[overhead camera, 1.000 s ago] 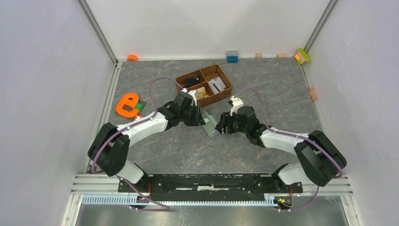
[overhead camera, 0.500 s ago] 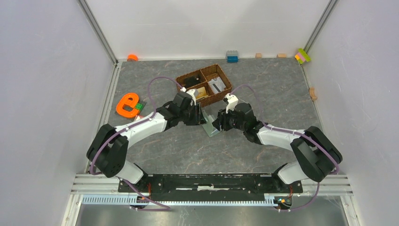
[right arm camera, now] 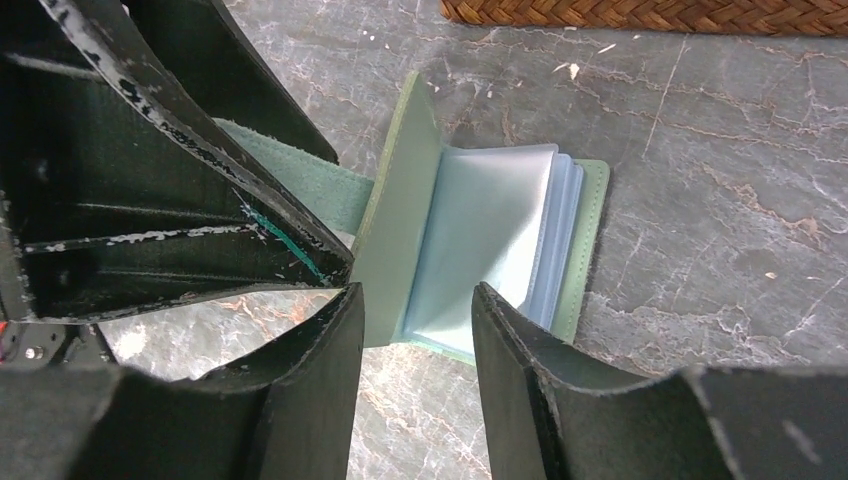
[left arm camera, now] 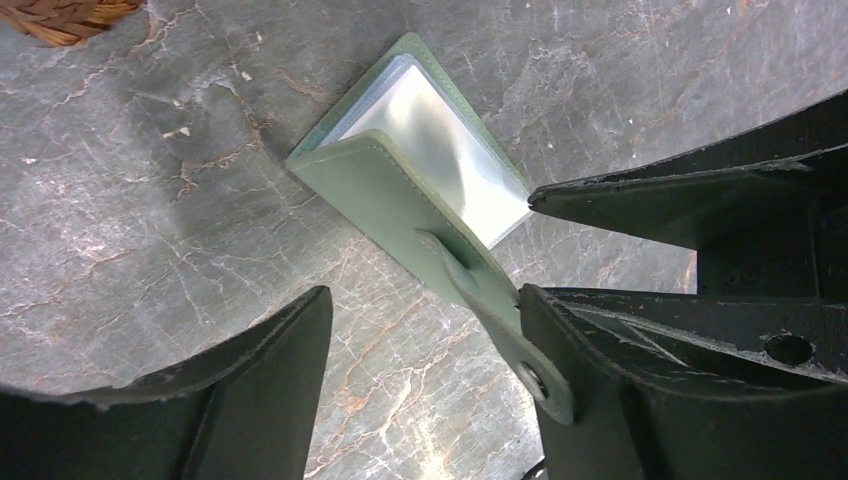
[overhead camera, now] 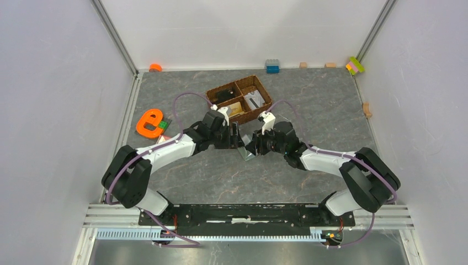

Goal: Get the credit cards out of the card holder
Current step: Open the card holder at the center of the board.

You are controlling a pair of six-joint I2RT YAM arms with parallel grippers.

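— Locating the card holder (right arm camera: pixel 490 230) first: where does it sit?

— Near the middle of the table (overhead camera: pixel 309 105), just toward the near edge from the closest corner of the wicker basket (right arm camera: pixel 650 12). It lies open. Its sage-green cover (right arm camera: pixel 395 200) stands up, and pale clear sleeves (right arm camera: pixel 480 215) fan out beside it.

— Which arm is closer?

— Both meet over it. The right gripper (right arm camera: pixel 417 292) is at the holder's near short edge. Its fingers are apart and straddle the foot of the raised cover and the first sleeves. Whether they pinch anything cannot be told. The left gripper (left arm camera: pixel 423 300) is on the cover's outer side, jaws wide apart and gripping nothing. The closing strap (left arm camera: pixel 500 320) rests against one of its fingers.

— Which way does the holder run?

— Its long axis and fold line point roughly straight away from the right gripper, toward the basket. The sleeves' free edges face away from the left gripper.

— Any credit cards showing?

— None can be made out; the sleeves look pale and glossy. The next move probably turns on that layout. The right gripper faces the sleeves end-on, so it seems better placed to reach into them, while the left could steady the cover.
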